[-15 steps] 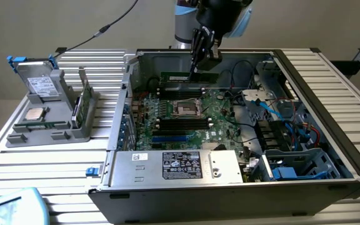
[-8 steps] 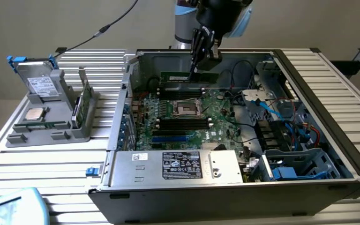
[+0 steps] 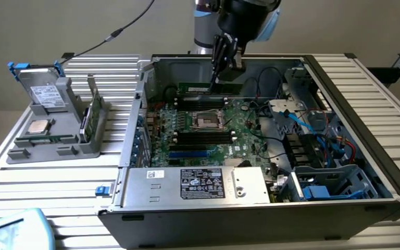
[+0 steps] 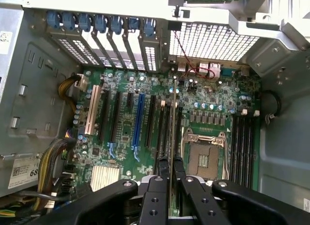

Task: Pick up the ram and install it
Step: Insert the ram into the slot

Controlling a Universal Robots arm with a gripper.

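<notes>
Clearly, the gripper (image 3: pixel 220 77) is clenched on the ram (image 3: pixel 209 87). It holds the ram by its upper edge, inside the open computer case (image 3: pixel 366 99) and near the back wall. In the wrist view the ram (image 4: pixel 173 123) stands edge-on between the fingers (image 4: pixel 161 168), over the dark memory slots (image 4: pixel 163 130) beside the processor socket (image 4: pixel 203 159). The case walls close in on all sides, and the space above is free. The label (image 3: pixel 201 183) on the power supply carries print too small to read.

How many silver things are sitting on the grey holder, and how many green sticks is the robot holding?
silver drive: 1
silver processor chip: 1
green ram stick, held in the gripper: 1
Total: 3
</notes>
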